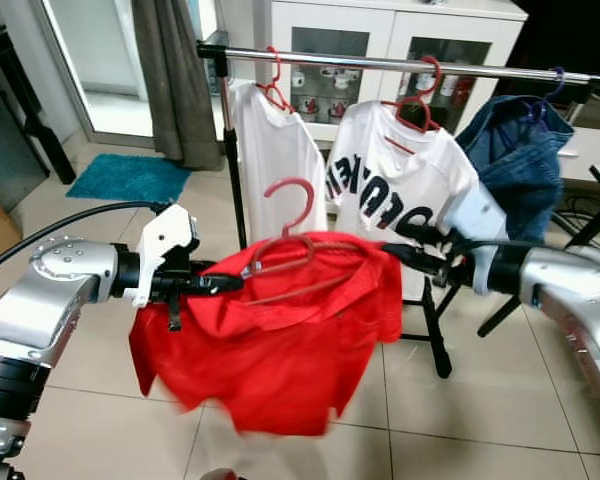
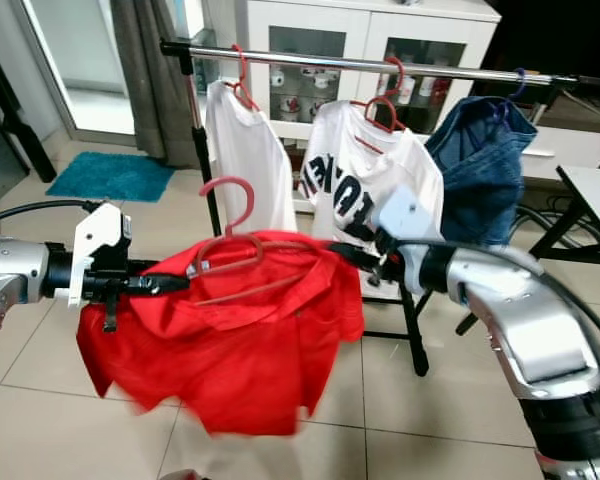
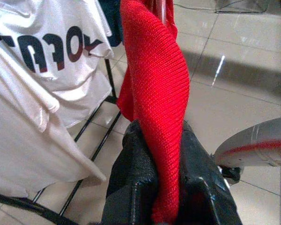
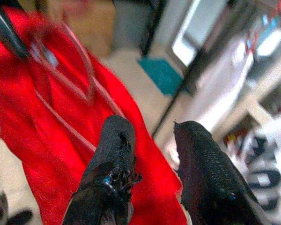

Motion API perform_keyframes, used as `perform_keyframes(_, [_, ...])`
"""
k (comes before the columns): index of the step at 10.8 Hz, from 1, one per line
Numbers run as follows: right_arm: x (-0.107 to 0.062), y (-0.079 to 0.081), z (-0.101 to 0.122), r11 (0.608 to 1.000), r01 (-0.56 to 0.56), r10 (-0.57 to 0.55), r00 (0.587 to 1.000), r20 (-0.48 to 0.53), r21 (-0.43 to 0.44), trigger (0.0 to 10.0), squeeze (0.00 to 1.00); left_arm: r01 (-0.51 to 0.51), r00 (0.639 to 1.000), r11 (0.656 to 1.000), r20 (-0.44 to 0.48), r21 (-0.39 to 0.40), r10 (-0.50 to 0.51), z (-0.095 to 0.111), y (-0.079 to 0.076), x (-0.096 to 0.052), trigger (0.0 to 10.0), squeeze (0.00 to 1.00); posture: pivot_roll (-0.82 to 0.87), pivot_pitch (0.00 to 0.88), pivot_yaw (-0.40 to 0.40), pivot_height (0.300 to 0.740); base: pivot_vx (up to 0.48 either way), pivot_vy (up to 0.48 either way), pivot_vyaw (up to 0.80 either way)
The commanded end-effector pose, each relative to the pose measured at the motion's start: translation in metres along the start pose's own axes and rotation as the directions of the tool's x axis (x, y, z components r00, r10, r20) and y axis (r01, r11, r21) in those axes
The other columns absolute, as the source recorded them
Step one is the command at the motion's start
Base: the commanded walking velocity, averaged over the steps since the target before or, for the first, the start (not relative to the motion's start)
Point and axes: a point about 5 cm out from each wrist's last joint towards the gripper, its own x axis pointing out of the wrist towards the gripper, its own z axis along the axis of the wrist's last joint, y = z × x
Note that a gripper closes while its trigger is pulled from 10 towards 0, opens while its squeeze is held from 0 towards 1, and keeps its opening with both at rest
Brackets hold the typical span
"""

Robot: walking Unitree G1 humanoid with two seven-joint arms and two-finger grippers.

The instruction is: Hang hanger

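A red shirt (image 1: 270,345) hangs on a pink-red hanger (image 1: 292,215), held in the air in front of the clothes rail (image 1: 380,63). The hanger's hook points up, below the rail and apart from it. My left gripper (image 1: 223,283) is shut on the shirt's left shoulder, and the left wrist view shows red fabric (image 3: 161,108) pinched between its fingers (image 3: 136,173). At the shirt's right shoulder my right gripper (image 1: 400,250) is open. In the right wrist view its fingers (image 4: 114,140) stand apart with nothing between them, the shirt lying beyond.
On the rail hang two white shirts (image 1: 275,150) (image 1: 400,180) on red hangers and a denim jacket (image 1: 520,150). The rack's black post and feet (image 1: 435,340) stand behind the shirt. A white cabinet (image 1: 390,30), a curtain (image 1: 175,80) and a teal mat (image 1: 125,175) lie beyond.
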Motion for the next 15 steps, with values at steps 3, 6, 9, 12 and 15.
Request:
perform_keyframes(3, [0.016,0.011,0.019,0.993,-0.118,0.119,0.988,0.097,-0.024,10.0,1.00,0.075,0.996,0.995,0.049,0.070,-0.079,0.016,-0.005,0.002,0.0,0.00,-0.01,0.000,-0.012,0.740,0.000,0.000,0.00])
perform_keyframes(6, [0.031,0.013,0.010,0.985,-0.170,0.171,0.985,0.034,-0.039,10.0,0.00,0.149,0.985,0.984,0.068,0.096,-0.156,0.026,-0.012,0.003,0.0,0.00,-0.01,0.000,-0.012,0.740,0.000,0.000,0.00])
perform_keyframes(9, [0.031,0.020,0.014,0.943,-0.329,0.331,0.943,0.023,-0.046,1.9,0.00,0.145,0.987,0.983,0.059,0.109,-0.152,0.027,-0.011,-0.001,0.0,0.00,0.00,0.000,-0.022,0.740,0.000,0.000,0.00])
perform_keyframes(12, [0.030,0.028,0.016,0.888,-0.456,0.457,0.889,0.018,-0.059,0.0,0.00,0.143,0.988,0.984,0.045,0.107,-0.148,0.026,-0.009,-0.004,0.0,0.00,0.00,0.000,-0.031,0.740,0.000,0.000,0.00])
perform_keyframes(15, [0.039,0.024,0.023,0.899,-0.429,0.433,0.901,0.028,-0.091,10.0,0.00,0.153,0.987,0.982,0.041,0.113,-0.159,0.026,-0.011,-0.002,0.0,0.00,0.01,0.000,-0.038,0.740,0.000,0.000,0.00])
